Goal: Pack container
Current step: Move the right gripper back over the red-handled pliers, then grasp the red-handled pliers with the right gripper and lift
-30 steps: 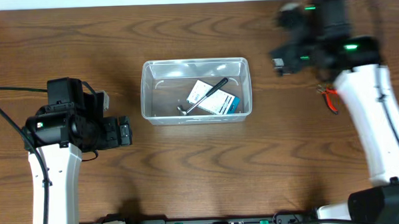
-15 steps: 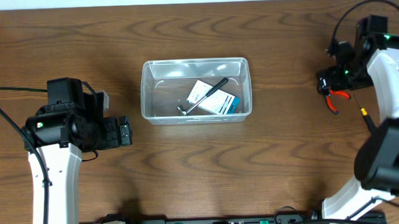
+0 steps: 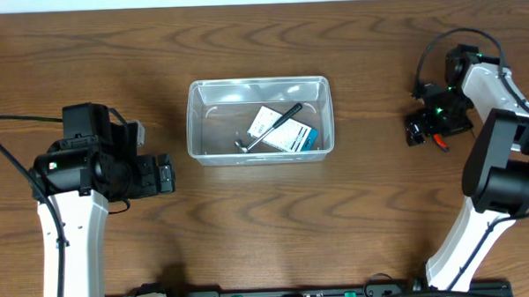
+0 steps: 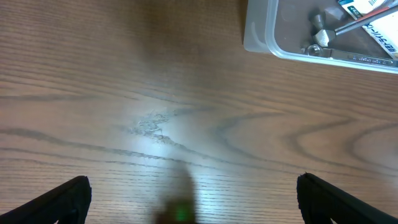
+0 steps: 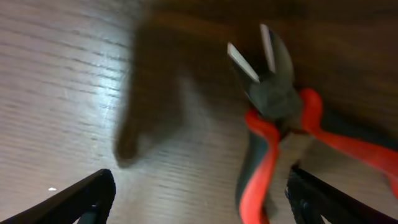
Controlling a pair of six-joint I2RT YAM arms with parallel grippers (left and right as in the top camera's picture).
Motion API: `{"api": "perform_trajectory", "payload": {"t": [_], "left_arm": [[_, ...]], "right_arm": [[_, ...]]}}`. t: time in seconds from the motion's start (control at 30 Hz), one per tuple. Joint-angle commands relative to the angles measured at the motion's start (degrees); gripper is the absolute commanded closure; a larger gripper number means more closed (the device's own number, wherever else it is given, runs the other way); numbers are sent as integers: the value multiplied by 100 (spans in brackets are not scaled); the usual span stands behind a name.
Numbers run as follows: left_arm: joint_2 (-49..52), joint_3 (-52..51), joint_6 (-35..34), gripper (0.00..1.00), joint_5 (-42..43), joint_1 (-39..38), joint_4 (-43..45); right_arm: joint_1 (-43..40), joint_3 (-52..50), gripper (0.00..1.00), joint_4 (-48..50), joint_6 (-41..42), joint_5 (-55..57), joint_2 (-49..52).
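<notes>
While the right gripper (image 5: 200, 198) hangs open, off-centre over the pliers (image 5: 272, 102) by the table's (image 3: 250, 237) right edge, closing may pinch one handle only.

We see a brown wooden bench (image 3: 268, 245) with a wavy grain and a soft glare. On its right side lies a pair of side cutters with red-and-black handles (image 5: 273, 102), flat on the wood, its grey blades slightly parted. Well apart from it, inside the container (image 3: 193, 124), we find a white-and-blue printed packet (image 3: 301, 138) lying flat on the floor. A slim tool with a black handle and a small metal head (image 3: 268, 131) rests diagonally across that packet, its head towards the front left.
</notes>
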Motion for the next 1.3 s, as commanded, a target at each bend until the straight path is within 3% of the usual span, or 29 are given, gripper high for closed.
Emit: {"api": "perform_trajectory", "payload": {"t": [0.0, 0.1, 0.33, 0.6, 0.9, 1.27], "left_arm": [[0, 33, -28, 2, -68, -20, -15], [0, 33, -28, 2, -68, -20, -15], [0, 33, -28, 2, -66, -20, -17], [0, 33, -28, 2, -66, -20, -20], [-2, 33, -28, 2, -66, -20, -20], [-2, 33, -28, 2, -66, -20, -20]], "right_arm": [[-22, -31, 11, 61, -55, -44, 72], [-22, -31, 15, 74, -55, -44, 72], [-22, -33, 46, 57, 13, -44, 72], [-22, -33, 51, 74, 575, 92, 72], [-22, -33, 49, 153, 1423, 758, 72], [-22, -70, 48, 205, 1362, 597, 72]]}}
